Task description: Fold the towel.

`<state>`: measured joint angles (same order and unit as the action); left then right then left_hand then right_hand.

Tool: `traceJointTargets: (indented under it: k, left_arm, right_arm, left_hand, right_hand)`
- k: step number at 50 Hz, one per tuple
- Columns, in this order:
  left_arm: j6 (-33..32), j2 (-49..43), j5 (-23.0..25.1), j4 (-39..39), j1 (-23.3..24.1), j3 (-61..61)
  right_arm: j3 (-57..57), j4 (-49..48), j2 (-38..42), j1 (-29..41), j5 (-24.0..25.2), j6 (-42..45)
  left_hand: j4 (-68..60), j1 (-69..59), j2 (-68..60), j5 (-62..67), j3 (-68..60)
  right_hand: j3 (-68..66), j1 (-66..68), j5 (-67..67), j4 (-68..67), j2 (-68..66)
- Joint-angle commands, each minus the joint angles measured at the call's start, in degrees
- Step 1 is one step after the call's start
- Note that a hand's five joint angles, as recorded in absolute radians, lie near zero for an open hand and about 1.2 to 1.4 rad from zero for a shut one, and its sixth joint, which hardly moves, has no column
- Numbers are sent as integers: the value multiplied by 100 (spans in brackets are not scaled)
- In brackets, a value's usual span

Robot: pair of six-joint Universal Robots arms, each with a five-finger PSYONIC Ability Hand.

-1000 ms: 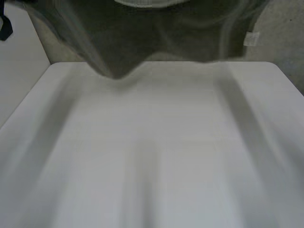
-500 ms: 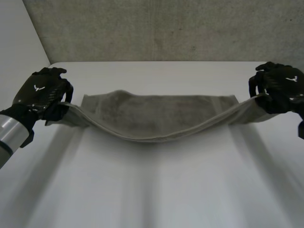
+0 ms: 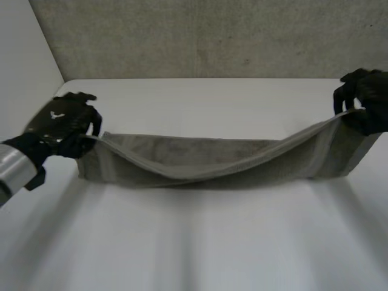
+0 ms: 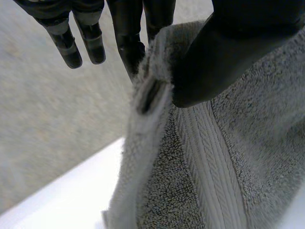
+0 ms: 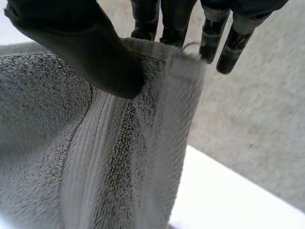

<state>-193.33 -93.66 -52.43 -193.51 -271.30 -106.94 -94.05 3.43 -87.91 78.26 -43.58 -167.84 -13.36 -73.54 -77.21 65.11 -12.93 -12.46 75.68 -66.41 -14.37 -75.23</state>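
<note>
Two black hands hold the towel (image 3: 212, 160) up by its ends: the left hand (image 3: 60, 124) at the middle left of the frame, the right hand (image 3: 367, 97) at the upper right edge. Each has a top corner clamped between its thumb (image 4: 224, 62) and straight fingers (image 4: 128, 43), right beside the hem, as both wrist views show.

The towel runs across the middle of the frame with its long axis left to right. Its held edge sags in the centre and climbs towards the right, and its lower part is down at the white surface (image 3: 200, 242).

To fold it well, I'd level the two hands, draw them slightly apart to take out the sag, then carry the held edge over together so the corners land square. The pinches look shallow, so a jerk might slip a corner.
</note>
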Motion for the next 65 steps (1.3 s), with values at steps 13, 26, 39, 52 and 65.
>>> traceJointTargets:
  k: [13, 26, 39, 52, 65]
  left_arm:
    - [-978, -3183, -1173, 595, 640, 2862]
    - [-987, -3993, -1410, 543, 816, 3637]
    - [-1005, -4186, -1569, 455, 868, 4059]
    - [-1058, -4388, -1674, 261, 956, 4182]
    - [-1760, -4205, -2280, 261, 1061, 4006]
  right_arm:
    - [1687, -385, 2725, 1059, -1319, 463]
    - [2250, -923, 3676, 1412, -1856, 446]
    - [2435, -1186, 3983, 1438, -2243, 446]
    - [2435, -1502, 4089, 1526, -2366, 454]
    - [2400, -1705, 3809, 1561, -2638, 437]
  left_hand:
    - [336, -646, -279, 489, 293]
    - [336, -646, -279, 489, 293]
    - [336, -646, -279, 489, 293]
    - [336, -646, -279, 489, 293]
    - [336, 6181, 6548, -6339, 293]
  right_hand:
    - [246, 432, -359, 437, -477]
    - [246, 432, -359, 437, -477]
    - [246, 432, -359, 437, -477]
    - [246, 432, -359, 437, -477]
    - [246, -6568, 6641, 437, 6523]
